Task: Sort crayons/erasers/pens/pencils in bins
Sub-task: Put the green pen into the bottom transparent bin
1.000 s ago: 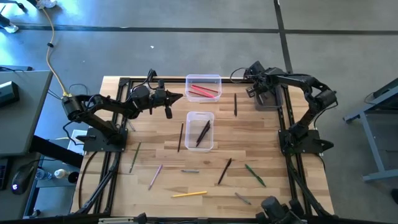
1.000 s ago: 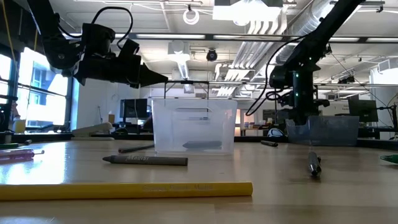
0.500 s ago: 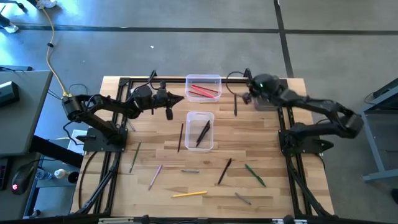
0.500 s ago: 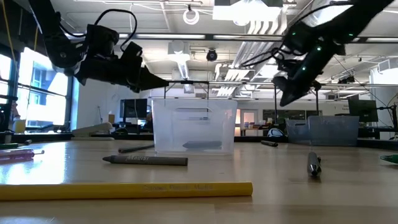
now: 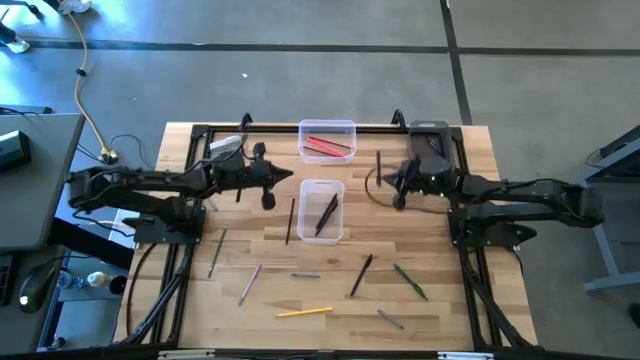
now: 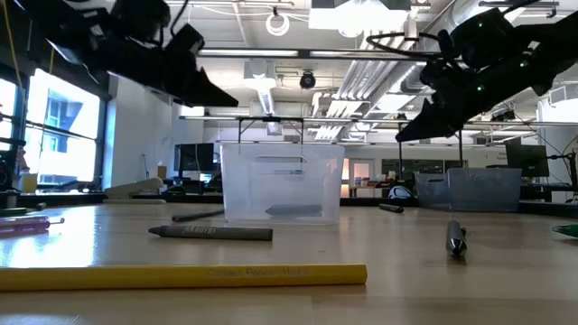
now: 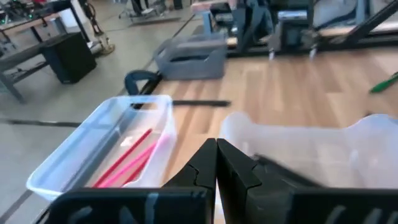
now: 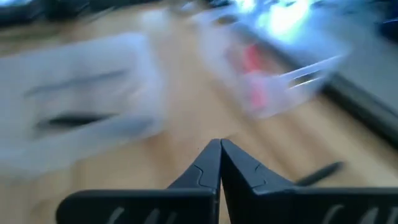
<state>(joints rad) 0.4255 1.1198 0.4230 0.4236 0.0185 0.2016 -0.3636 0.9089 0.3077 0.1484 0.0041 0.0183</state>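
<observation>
Table [image 5: 250, 330]: wooden top inside a dark frame, carrying three bins and scattered writing sticks, apparently laid loose for sorting.

Left arm: reached in from the table's left. Left gripper [image 5: 291, 175] hung above the boards, just left of the middle bin; fingers pressed together, holding nothing.

Right arm: stretched low from the right. Right gripper [image 5: 372, 179] hung over bare wood between the middle bin and the grey bin; fingers likewise closed on nothing, probably travelling toward a next item.

Grey bin [image 5: 431, 140]: smoky tub at the far right corner, a dark pen lying inside; behind the right gripper.

Far clear bin [image 5: 327, 141]: at the far edge, centre; held red sticks [image 5: 326, 147], evidently one sorted class.

Middle clear bin [image 5: 321, 210]: nearer the centre, held dark pens [image 5: 327, 212]; lay between the two grippers, touched by neither.

Loose items, all well apart from both grippers' fingers:
- yellow pencil [image 5: 304, 312], near edge
- green stick [image 5: 410, 281], right of centre
- dark pen [image 5: 361, 274] beside it
- dark pen [image 5: 290, 220] just left of the middle bin
- thin dark pen [image 5: 378, 167], the item nearest the right gripper, lying on the boards just beyond its tips
- grey crayon [image 6: 211, 232], in front of the middle bin in the low view.
</observation>
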